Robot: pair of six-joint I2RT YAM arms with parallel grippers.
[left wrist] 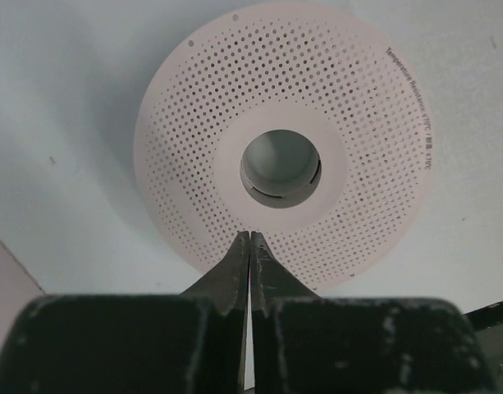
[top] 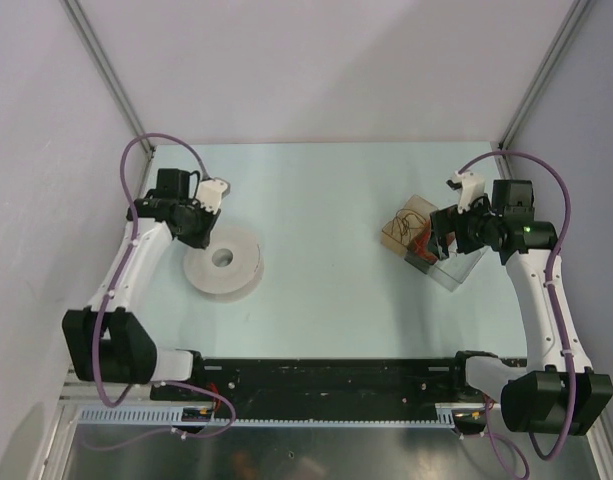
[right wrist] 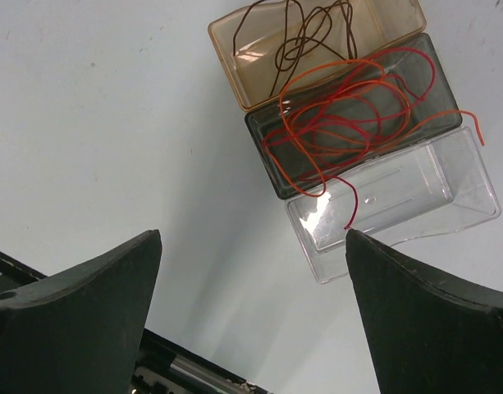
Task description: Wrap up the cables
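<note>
The cable, a thin dark brown wire (right wrist: 304,37), lies loosely tangled in an amber tray (right wrist: 382,20); in the top view the wire (top: 410,221) shows at the right of the table. The white perforated spool (left wrist: 374,148) lies flat on the table at the left (top: 224,264). My left gripper (left wrist: 249,236) is shut with nothing visible between its fingers, its tips over the spool's far-left rim. My right gripper (right wrist: 253,234) is wide open and empty, hovering just short of the trays (top: 434,243).
Next to the amber tray sits a dark grey tray (right wrist: 272,152) holding an orange-red wire coil (right wrist: 349,115), one end trailing into an otherwise empty clear tray (right wrist: 415,197). A black rail (top: 326,378) runs along the table's near edge between the arm bases.
</note>
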